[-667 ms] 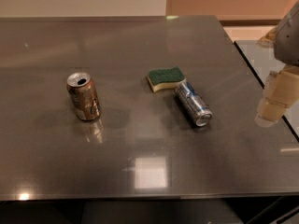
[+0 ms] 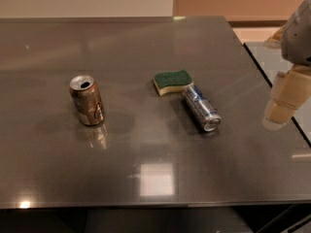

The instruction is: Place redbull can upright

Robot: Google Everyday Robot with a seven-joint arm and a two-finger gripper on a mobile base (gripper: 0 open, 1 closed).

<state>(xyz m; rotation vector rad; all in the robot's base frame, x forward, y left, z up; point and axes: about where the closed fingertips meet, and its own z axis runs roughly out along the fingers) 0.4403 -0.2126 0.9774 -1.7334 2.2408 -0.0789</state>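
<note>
Fingers [image 2: 286,93] of the gripper [image 2: 276,116] hang empty at the table's [image 2: 146,178] right edge, spread wide open. From left: a brownish-gold can [image 2: 87,101] stands upright, a green sponge [image 2: 172,81] lies mid-table, and the redbull can [image 2: 200,107] lies on its side, far end touching the sponge

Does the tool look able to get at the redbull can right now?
Probably yes. The tool hangs by the right edge of the table, nothing stands between it and the redbull can, and the sponge sits at the can's far end.
</note>
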